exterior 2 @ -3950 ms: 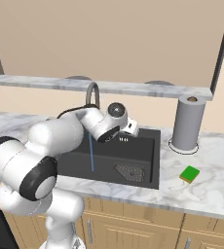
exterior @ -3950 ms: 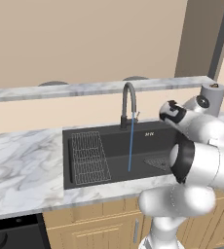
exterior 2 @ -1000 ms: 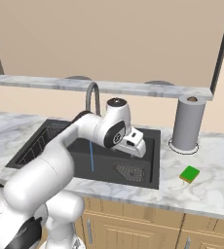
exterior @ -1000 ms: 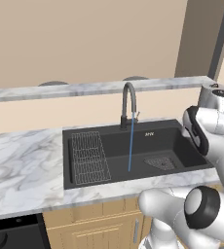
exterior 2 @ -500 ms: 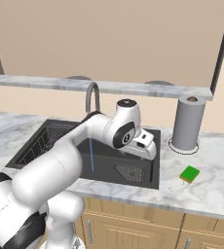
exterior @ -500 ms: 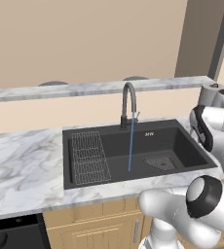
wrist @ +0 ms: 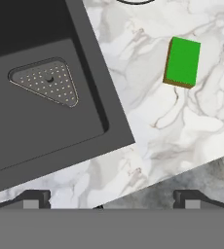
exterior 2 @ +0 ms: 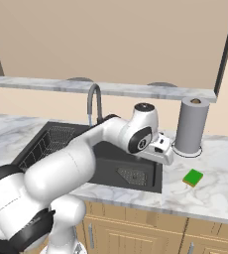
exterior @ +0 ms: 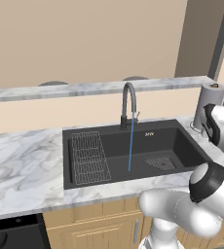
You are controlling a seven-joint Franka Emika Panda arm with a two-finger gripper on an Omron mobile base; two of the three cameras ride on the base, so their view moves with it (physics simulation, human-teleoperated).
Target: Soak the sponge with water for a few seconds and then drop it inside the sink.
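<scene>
The green sponge (exterior 2: 193, 177) lies flat on the marble counter right of the sink (exterior 2: 158, 184); in the hand view the sponge (wrist: 182, 62) sits at the upper right, apart from everything. My gripper (exterior 2: 167, 157) hovers over the sink's right rim, left of the sponge and above it. Its fingertips (wrist: 36, 197) stand wide apart, so the gripper (wrist: 113, 200) is open and holds nothing. A thin blue stream of water (exterior: 130, 146) runs from the grey gooseneck faucet (exterior: 127, 103) into the dark sink (exterior: 187, 141). The mesh drain (wrist: 48, 82) shows in the basin's corner.
A grey paper towel roll (exterior 2: 191, 124) stands upright on the counter behind the sponge. A wire grid rack (exterior: 88, 156) lies in the left part of the basin. A raised marble ledge (exterior: 84, 90) runs along the back wall. Cabinet fronts lie below the counter edge.
My arm has swung right, from over the basin to the sink's right rim, closer to the sponge. The gripper stays open. Water keeps running and the sponge has not moved.
</scene>
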